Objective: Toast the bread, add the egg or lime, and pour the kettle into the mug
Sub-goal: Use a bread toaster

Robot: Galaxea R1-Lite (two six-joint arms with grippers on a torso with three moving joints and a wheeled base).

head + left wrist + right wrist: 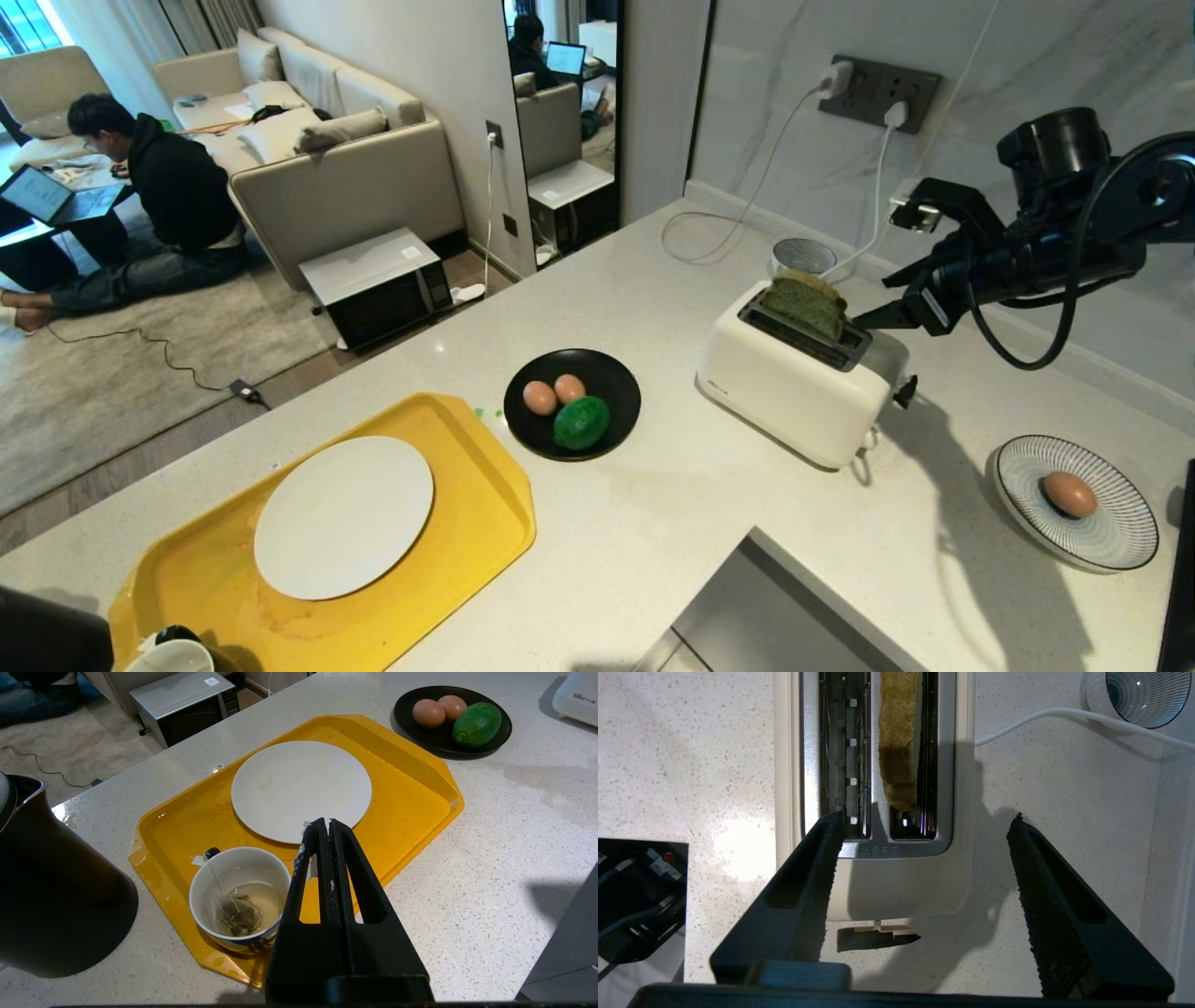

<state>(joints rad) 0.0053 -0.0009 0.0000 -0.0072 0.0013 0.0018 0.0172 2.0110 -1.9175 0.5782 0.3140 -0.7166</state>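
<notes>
Right gripper (924,821) gapes empty above toaster (873,877) (bread (899,742) slotted).

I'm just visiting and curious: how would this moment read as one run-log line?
bread: standing in toaster slot | right gripper: open, above toaster | left gripper: shut, over yellow tray

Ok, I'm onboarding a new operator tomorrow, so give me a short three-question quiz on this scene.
1. True or false: the bread stands in a toaster slot.
2. How many eggs share the black plate with the lime?
3. Right gripper: A open, B shut on the bread, C out of view?

Key: 1 true. 2 two. 3 A, open above the toaster.
</notes>
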